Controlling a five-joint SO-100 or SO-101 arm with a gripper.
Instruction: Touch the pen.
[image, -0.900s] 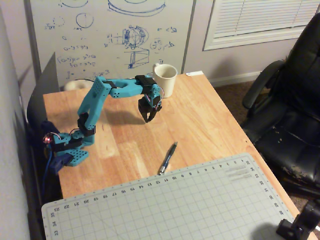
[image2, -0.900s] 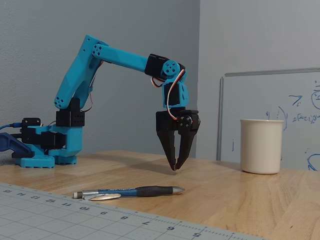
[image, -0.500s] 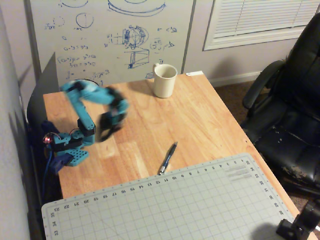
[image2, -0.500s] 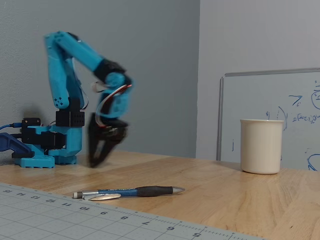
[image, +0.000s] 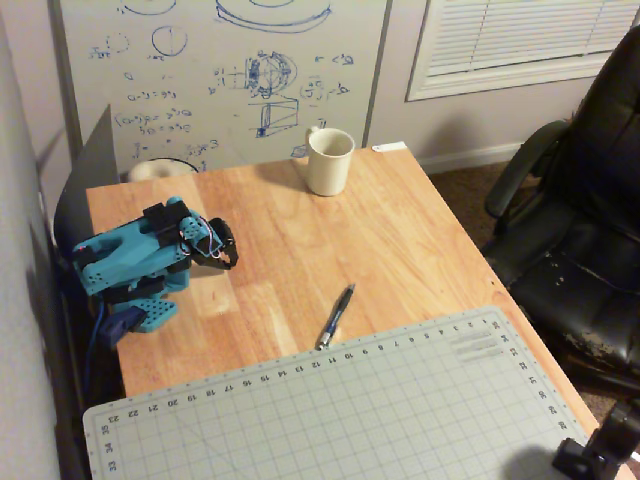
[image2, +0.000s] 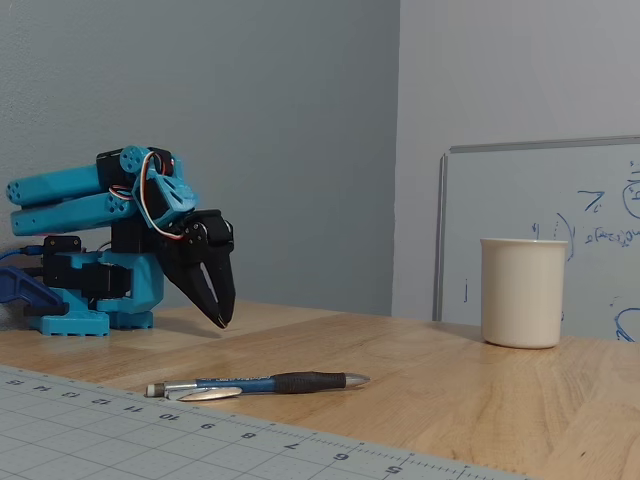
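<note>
The pen (image: 336, 315) is slim and dark blue-black with a silvery tip. It lies flat on the wooden table (image: 420, 240), just beyond the cutting mat's far edge. In the fixed view the pen (image2: 262, 384) lies in front of the arm. The blue arm is folded back at the table's left side. My gripper (image: 232, 262) has black fingers that point down at the table, with the jaws shut and empty. In the fixed view the gripper (image2: 222, 320) hovers just above the wood, behind the pen's left half.
A cream mug (image: 329, 160) stands at the table's far edge; it also shows in the fixed view (image2: 523, 292). A grey cutting mat (image: 330, 410) covers the near part. A black office chair (image: 580, 220) stands at the right. A whiteboard (image: 220, 70) leans behind.
</note>
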